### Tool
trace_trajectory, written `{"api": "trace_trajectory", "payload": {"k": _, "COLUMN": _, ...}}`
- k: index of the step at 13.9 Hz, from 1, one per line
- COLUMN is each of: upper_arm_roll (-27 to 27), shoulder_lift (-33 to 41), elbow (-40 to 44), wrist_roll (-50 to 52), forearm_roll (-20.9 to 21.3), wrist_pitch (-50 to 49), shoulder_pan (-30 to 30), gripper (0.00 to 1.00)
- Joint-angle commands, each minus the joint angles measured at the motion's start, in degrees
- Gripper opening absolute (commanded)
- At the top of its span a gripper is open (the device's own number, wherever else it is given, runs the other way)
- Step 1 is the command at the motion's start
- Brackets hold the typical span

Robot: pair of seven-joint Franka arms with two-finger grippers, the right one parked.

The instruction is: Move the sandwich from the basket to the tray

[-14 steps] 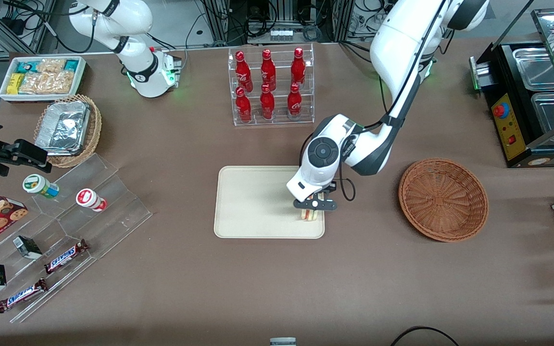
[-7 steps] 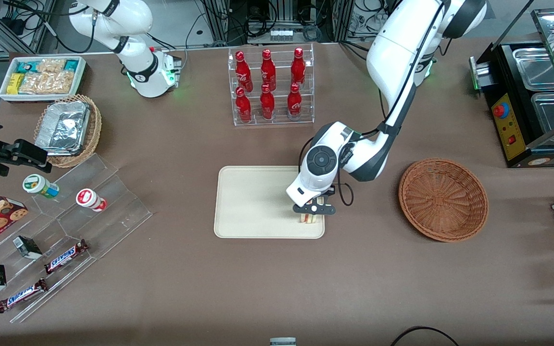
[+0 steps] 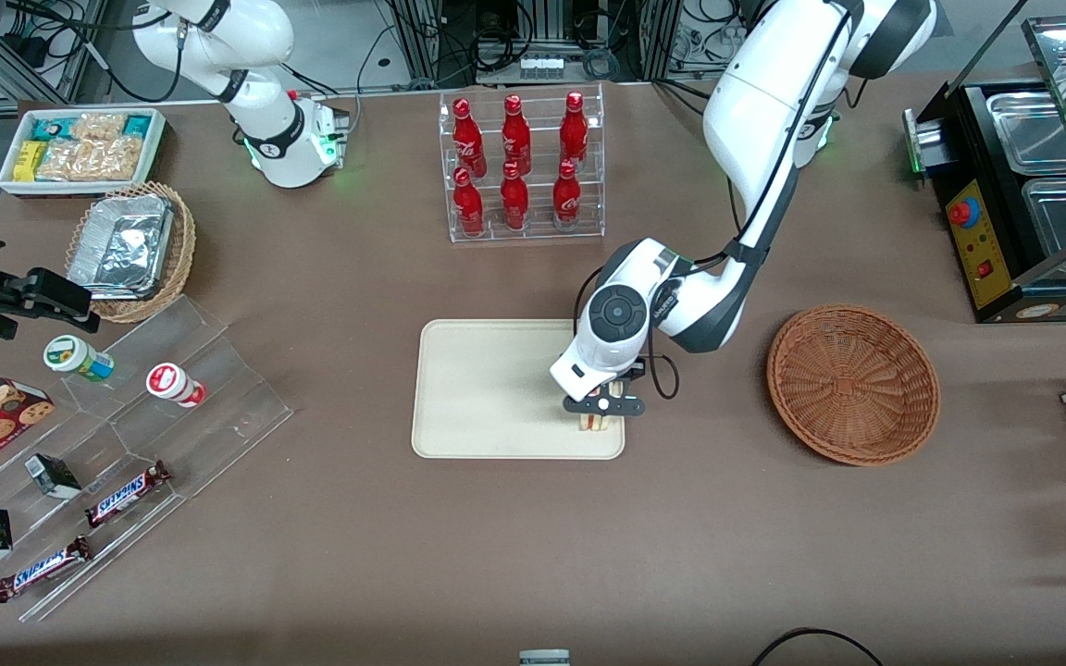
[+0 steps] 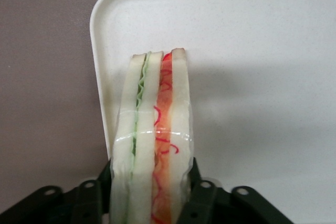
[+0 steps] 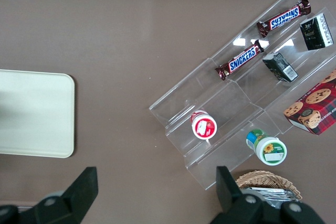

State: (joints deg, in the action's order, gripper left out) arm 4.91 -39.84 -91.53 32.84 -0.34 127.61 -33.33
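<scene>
The sandwich, white bread with green and red filling, stands on edge, and my gripper is shut on it. It is at the tray's corner nearest the front camera, on the basket's side. In the left wrist view the black fingers press both bread faces of the sandwich, whose tip points into the cream tray close to its rounded rim. I cannot tell whether it touches the tray floor. The reddish-brown wicker basket sits empty toward the working arm's end of the table.
A clear rack of red cola bottles stands farther from the front camera than the tray. A black food warmer is near the basket. Acrylic steps with Snickers bars, cups and cookies lie toward the parked arm's end, as do a foil-lined tan basket and a snack bin.
The gripper has sunk a little and shifted slightly toward the front camera with the sandwich still in it. The elbow has drawn in a bit.
</scene>
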Motion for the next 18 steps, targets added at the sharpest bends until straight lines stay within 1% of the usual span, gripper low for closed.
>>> {"api": "trace_trajectory", "payload": {"k": 1, "upper_arm_roll": 0.01, "shoulder_lift": 0.37, "elbow": 1.62, "wrist_roll": 1.34, "forearm_roll": -0.89, "wrist_pitch": -0.52, "shoulder_pan": -0.07, "gripper": 0.85}}
{"api": "trace_trajectory", "payload": {"k": 2, "upper_arm_roll": 0.01, "shoulder_lift": 2.03, "elbow": 1.18, "wrist_roll": 3.09, "forearm_roll": -0.80, "wrist_pitch": -1.30, "shoulder_pan": -0.07, "gripper": 0.98}}
{"api": "trace_trajectory", "payload": {"k": 3, "upper_arm_roll": 0.01, "shoulder_lift": 3.35, "elbow": 1.27, "wrist_roll": 3.81, "forearm_roll": -0.80, "wrist_pitch": -3.57, "shoulder_pan": 0.02, "gripper": 1.00}}
{"api": "trace_trajectory", "payload": {"k": 5, "upper_arm_roll": -0.07, "shoulder_lift": 6.86, "elbow": 1.27, "wrist_roll": 3.64, "forearm_roll": -0.80, "wrist_pitch": -8.67, "shoulder_pan": 0.90, "gripper": 1.00}}
{"api": "trace_trajectory", "payload": {"k": 7, "upper_arm_roll": -0.69, "shoulder_lift": 10.38, "elbow": 0.92, "wrist_roll": 3.55, "forearm_roll": -0.89, "wrist_pitch": -11.31, "shoulder_pan": 1.77, "gripper": 1.00}}
{"api": "trace_trajectory", "payload": {"k": 11, "upper_arm_roll": -0.69, "shoulder_lift": 18.11, "elbow": 0.57, "wrist_roll": 2.67, "forearm_roll": -0.89, "wrist_pitch": -18.70, "shoulder_pan": 9.40, "gripper": 1.00}}
{"api": "trace_trajectory", "payload": {"k": 13, "upper_arm_roll": -0.69, "shoulder_lift": 21.37, "elbow": -0.66, "wrist_roll": 2.50, "forearm_roll": -0.89, "wrist_pitch": -20.37, "shoulder_pan": 13.45, "gripper": 1.00}}
{"api": "trace_trajectory", "payload": {"k": 14, "upper_arm_roll": -0.69, "shoulder_lift": 22.95, "elbow": -1.27, "wrist_roll": 1.36, "forearm_roll": -0.80, "wrist_pitch": -20.90, "shoulder_pan": 15.38, "gripper": 1.00}}
{"api": "trace_trajectory", "payload": {"k": 16, "upper_arm_roll": -0.78, "shoulder_lift": 25.06, "elbow": -1.72, "wrist_roll": -3.28, "forearm_roll": -0.19, "wrist_pitch": -23.53, "shoulder_pan": 17.15, "gripper": 1.00}}
{"api": "trace_trajectory", "payload": {"k": 18, "upper_arm_roll": -0.78, "shoulder_lift": 27.96, "elbow": -2.68, "wrist_roll": -10.56, "forearm_roll": 0.16, "wrist_pitch": -24.86, "shoulder_pan": 20.14, "gripper": 1.00}}
